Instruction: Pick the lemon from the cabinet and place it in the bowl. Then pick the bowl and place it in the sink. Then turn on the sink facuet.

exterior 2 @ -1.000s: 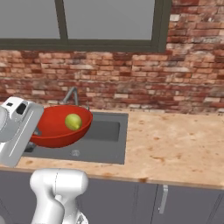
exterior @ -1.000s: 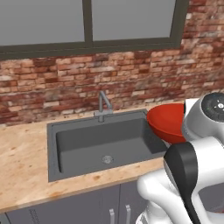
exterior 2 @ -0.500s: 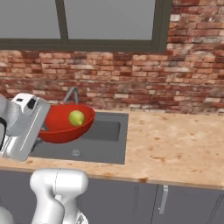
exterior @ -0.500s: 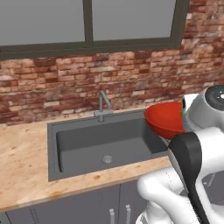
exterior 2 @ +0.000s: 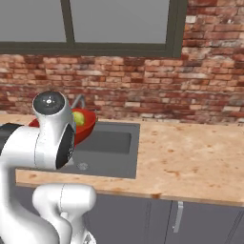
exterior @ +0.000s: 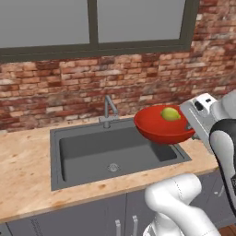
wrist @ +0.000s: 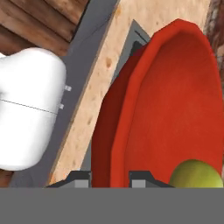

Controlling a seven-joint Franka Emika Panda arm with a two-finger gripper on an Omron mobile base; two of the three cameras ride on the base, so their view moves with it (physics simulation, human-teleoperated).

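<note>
End effector (wrist: 109, 177) clamps the bowl (exterior: 159, 129) rim, lemon (exterior: 170, 114) inside, bowl held above the sink's (exterior: 92, 154) right end.

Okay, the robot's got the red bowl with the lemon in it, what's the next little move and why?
Probably carry the bowl a bit further left, then lower it. The gripper is shut on its rim, the lemon sits inside, and the bowl hangs above the right edge of the sink, not yet over the basin's middle.
</note>
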